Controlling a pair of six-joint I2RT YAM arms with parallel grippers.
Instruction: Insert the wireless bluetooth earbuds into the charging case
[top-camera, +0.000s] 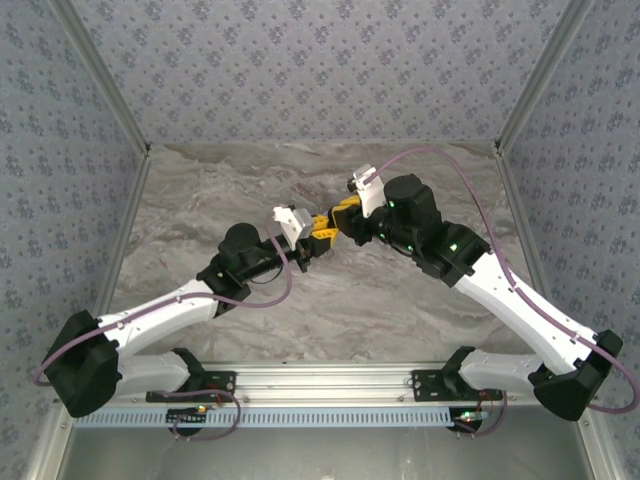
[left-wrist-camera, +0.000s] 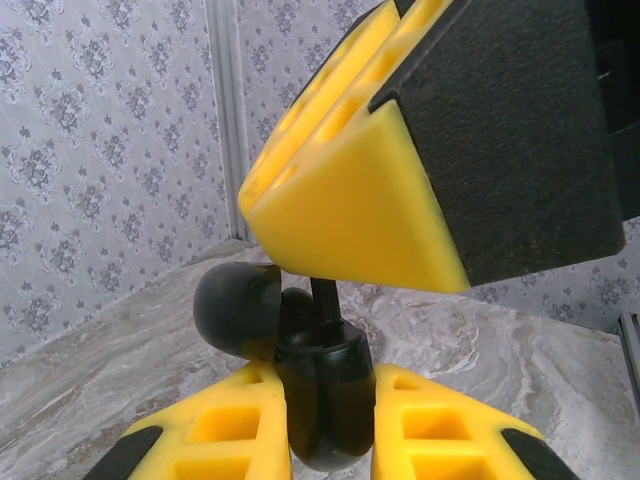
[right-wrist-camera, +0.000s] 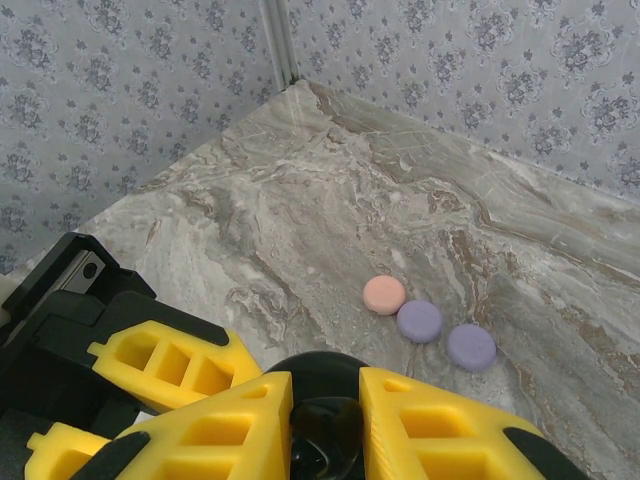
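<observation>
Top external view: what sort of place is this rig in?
Probably a staged test booth, not a real room: patterned wallpaper panels held between aluminium frame posts, a marble-look tabletop, and a metal mounting rail along its near edge.

A grey-brown marbled stone-look surface (top-camera: 250, 330) is enclosed by blue-grey walls papered with a small floral pattern (top-camera: 320, 70). Silver metal corner posts (top-camera: 100, 75) rise at the far corners, and a ribbed aluminium rail (top-camera: 320, 378) runs along the near edge.
</observation>
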